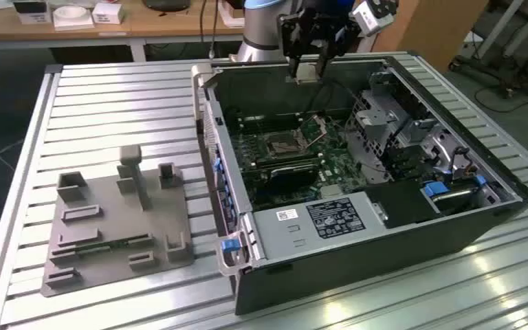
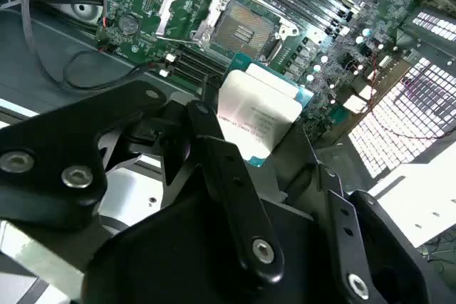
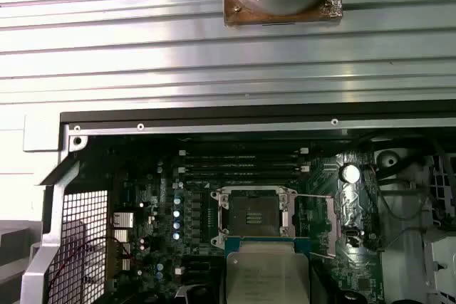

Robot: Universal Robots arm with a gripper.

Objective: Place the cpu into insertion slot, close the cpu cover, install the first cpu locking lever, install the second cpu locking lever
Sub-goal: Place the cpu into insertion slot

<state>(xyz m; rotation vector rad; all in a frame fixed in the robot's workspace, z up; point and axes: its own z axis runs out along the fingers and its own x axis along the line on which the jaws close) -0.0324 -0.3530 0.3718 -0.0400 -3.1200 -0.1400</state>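
the step in hand looks to be carrying the cpu (image 1: 306,73) to the insertion slot (image 1: 282,144). doing it well, i judge, means keeping the chip level, its edges squared to the slot's frame and its keyed corner matched, then coming down straight with no sideways drag, since the slot's fine contacts would likely bend easily. the gripper (image 1: 307,63) is closed on the cpu, its black fingers (image 2: 217,154) pinching opposite edges so the pale metal top faces both wrist views. the chip sits right at the fingertips, well above the slot and up near the rim of the computer case (image 1: 356,268). the cpu cover (image 1: 317,129) stands raised at one edge of the slot, leaving the opening bare, and nothing is seated in the slot.
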